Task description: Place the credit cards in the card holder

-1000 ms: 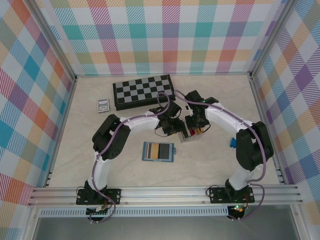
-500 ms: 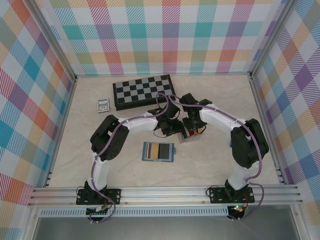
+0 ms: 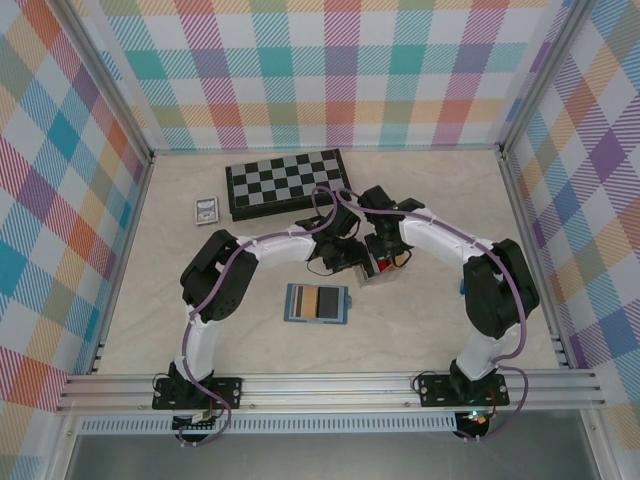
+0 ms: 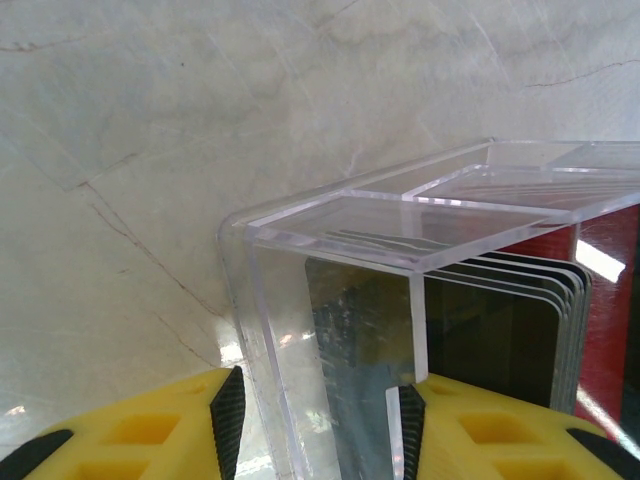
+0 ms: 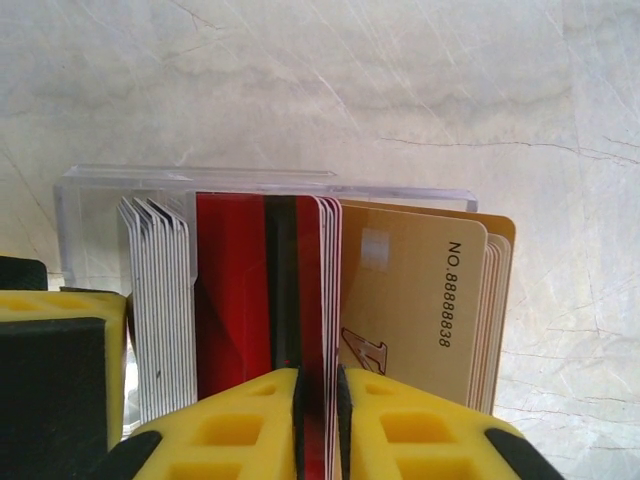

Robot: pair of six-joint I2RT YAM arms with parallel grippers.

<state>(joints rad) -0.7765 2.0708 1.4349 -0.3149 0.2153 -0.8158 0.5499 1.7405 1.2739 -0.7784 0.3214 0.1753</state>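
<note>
A clear acrylic box (image 4: 400, 215) stands on the table with the credit cards upright in it: dark ones (image 4: 500, 340), red ones (image 5: 235, 290) and orange-tan ones (image 5: 410, 300). My left gripper (image 4: 320, 400) is shut on one end of this box (image 3: 380, 275). From above, my right gripper (image 5: 320, 385) is shut on a few red cards that still sit in the box. In the top view both grippers, left (image 3: 350, 258) and right (image 3: 380, 256), meet at the box. The teal-blue card holder (image 3: 317, 304) lies open and flat in front of them, a tan and a dark card in its slots.
The black-and-white chessboard (image 3: 285, 183) lies at the back. A small silver-grey framed rectangle (image 3: 206, 209) sits left of it. A small blue item (image 3: 465, 287) lies by the right arm. Bare table stretches left and in front of the card holder.
The right arm has shifted slightly left and its gripper has settled over the cards in the box. The left gripper, the box and the card holder have stayed put.
</note>
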